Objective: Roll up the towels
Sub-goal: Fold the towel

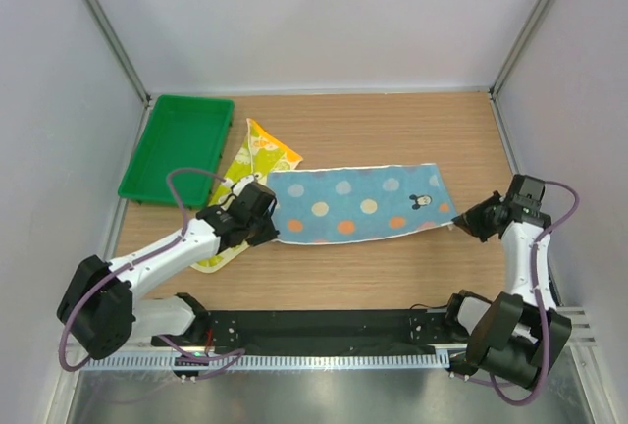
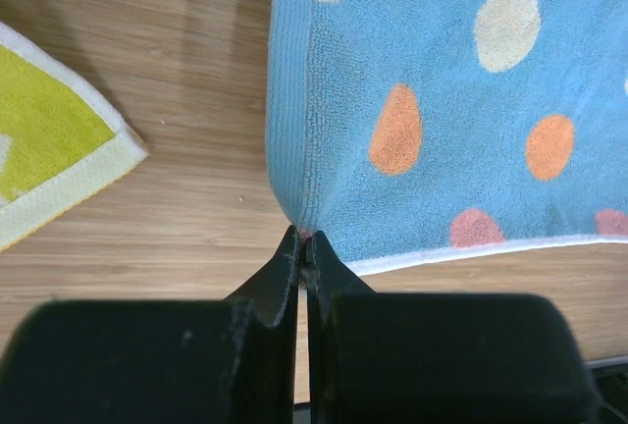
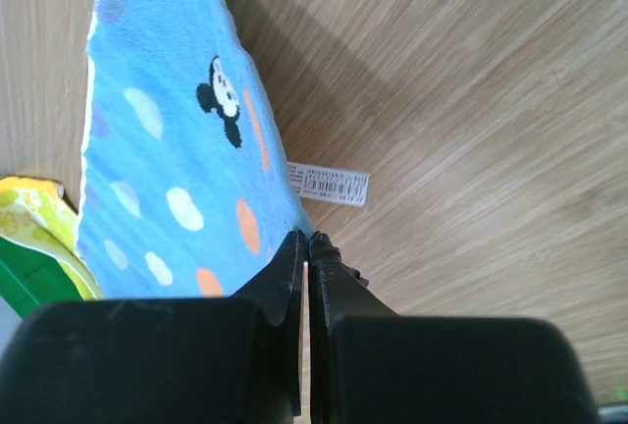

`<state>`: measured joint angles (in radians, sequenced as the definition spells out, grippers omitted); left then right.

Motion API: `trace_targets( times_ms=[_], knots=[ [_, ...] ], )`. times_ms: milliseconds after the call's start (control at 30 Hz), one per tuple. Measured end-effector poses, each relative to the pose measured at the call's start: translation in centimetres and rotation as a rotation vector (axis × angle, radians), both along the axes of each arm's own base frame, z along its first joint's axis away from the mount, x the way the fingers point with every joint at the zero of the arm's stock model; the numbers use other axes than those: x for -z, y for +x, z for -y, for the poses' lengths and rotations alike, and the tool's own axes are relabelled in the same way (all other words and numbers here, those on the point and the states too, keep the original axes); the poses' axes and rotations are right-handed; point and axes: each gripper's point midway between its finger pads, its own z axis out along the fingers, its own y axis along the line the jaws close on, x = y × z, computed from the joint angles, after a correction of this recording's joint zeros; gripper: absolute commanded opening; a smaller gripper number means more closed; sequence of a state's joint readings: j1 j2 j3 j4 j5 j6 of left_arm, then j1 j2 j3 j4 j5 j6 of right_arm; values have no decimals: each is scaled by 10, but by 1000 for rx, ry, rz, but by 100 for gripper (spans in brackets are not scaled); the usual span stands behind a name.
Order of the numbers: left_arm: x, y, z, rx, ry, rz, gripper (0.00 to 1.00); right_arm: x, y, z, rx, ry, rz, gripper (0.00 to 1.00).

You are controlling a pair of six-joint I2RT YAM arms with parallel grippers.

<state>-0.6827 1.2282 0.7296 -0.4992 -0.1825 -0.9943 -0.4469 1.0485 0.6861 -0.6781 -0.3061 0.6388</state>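
Observation:
The light blue towel [image 1: 358, 204] with orange, cream and pink dots and a cartoon mouse lies stretched across the table. My left gripper [image 1: 269, 228] is shut on its near left corner [image 2: 306, 223]. My right gripper [image 1: 459, 220] is shut on its near right corner [image 3: 294, 223], beside a white barcode label [image 3: 330, 184]. The yellow-green towel [image 1: 250, 164] lies behind and under my left arm; its white-edged corner shows in the left wrist view [image 2: 59, 139].
A green plastic tray [image 1: 177, 148] stands at the back left by the wall. Grey walls close in the table on three sides. Bare wood lies behind and in front of the blue towel.

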Motion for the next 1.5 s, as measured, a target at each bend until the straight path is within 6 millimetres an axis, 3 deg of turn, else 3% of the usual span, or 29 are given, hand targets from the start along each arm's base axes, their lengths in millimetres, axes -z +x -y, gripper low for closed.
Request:
trace_targets(
  times_ms=[367,633,800,1000,1233,1500],
  knots=[
    [-24,-28,-4,40,4,3,0,-43,-23,-3,44,-86,107,1],
    [-36,-40,-24,36,49,6,0,-47,-30,-7,45,-86,119,1],
    [-60,-25,-24,55,98,60,0,-41,-21,-7,22,-45,65,1],
    [-85,10,-7,96,167,94,0,-42,9,-2,-34,-28,30,1],
    [-59,43,-5,97,244,-11,0,-27,19,-5,-73,-7,-13,1],
    [-38,61,-20,53,257,-93,0,3,26,-4,-92,30,-104,1]
  ],
)
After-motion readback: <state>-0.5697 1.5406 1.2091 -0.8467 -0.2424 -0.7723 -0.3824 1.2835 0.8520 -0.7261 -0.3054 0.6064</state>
